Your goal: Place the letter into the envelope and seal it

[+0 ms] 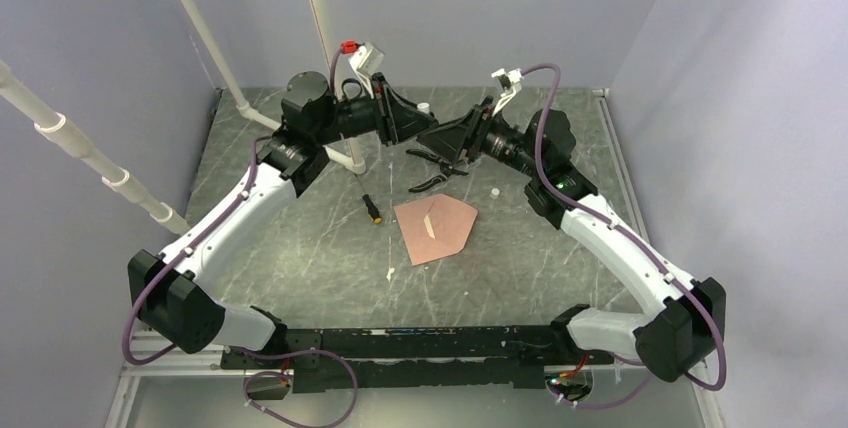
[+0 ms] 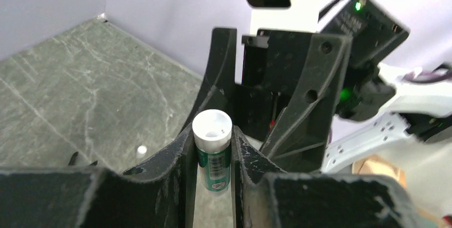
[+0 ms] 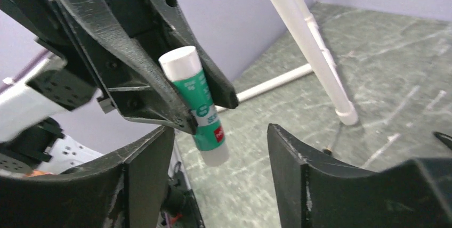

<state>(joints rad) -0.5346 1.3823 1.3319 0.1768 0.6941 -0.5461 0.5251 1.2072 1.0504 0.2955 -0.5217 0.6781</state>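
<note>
The pinkish-brown envelope lies flat on the table's middle, its pointed flap towards the right and a thin pale strip on it. The letter does not show as a separate sheet. My left gripper is raised at the back and shut on a green glue stick with a white end. My right gripper faces it, open. In the right wrist view the glue stick hangs from the left fingers, its lower end showing between the open fingers of my right gripper.
A black scissors-like tool lies behind the envelope. A small black cylinder with a yellow tip lies to its left. A white scrap and a white dot lie nearby. White pipes stand at the back left.
</note>
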